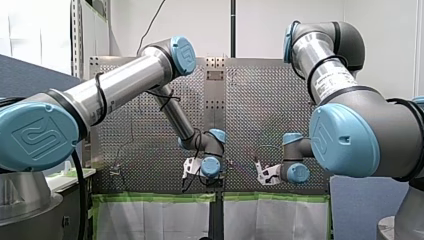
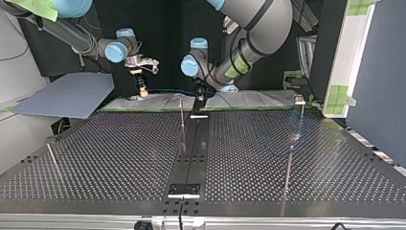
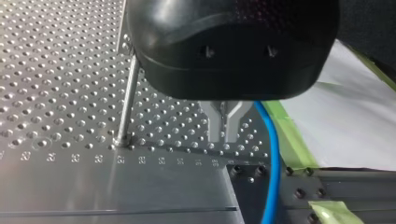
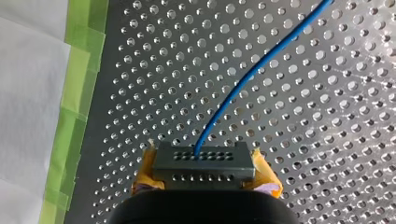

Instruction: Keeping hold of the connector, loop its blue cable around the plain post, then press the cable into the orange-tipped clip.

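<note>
The right hand (image 4: 205,170) clamps the connector (image 4: 203,158) between yellow pads over the bench (image 4: 327,140) so its blue cable (image 4: 252,74) trails free, while the left hand (image 3: 225,126), pinched narrow on nothing, hangs near the plain post (image 3: 127,102), likely to guide the loop.

Shiny perforated metal table (image 4: 327,116) (matt tape (image 4: 77,93))

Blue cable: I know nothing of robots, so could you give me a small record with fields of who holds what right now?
right gripper: shut on the grey connector, yellow pads either side
blue cable: runs from the connector out over the perforated table
left gripper: metal fingers shut, empty; the cable passes beside them
thin post: upright, on the fingers' other side, no cable round it
</note>
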{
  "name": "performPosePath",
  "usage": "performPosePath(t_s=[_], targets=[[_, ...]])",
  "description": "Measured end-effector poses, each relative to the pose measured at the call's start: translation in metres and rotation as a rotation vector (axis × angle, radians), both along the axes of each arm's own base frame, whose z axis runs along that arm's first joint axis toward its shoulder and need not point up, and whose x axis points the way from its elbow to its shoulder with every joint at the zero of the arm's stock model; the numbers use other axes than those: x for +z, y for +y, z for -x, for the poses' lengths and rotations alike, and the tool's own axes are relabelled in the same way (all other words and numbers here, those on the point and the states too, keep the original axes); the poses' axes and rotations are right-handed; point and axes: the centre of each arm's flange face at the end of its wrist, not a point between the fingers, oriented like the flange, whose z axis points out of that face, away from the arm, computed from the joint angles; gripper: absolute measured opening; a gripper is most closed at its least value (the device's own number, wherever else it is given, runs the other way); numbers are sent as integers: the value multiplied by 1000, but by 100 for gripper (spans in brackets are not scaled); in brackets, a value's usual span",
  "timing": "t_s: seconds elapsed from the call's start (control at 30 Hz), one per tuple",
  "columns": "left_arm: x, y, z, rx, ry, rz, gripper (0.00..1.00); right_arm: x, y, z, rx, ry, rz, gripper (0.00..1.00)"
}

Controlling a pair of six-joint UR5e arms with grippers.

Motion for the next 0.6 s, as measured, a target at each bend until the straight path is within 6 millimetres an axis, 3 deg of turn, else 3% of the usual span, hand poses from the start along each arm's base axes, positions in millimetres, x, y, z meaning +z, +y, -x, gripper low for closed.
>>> performPosePath(t_s=[0.27,0.6], targets=[[3,0,-7,-5,-2,6,1,-1,-5,1,-6,-14,6,0],[6,0,-14,-8,-7,8,1,-21,-10,4,-17,-7,-28,0]])
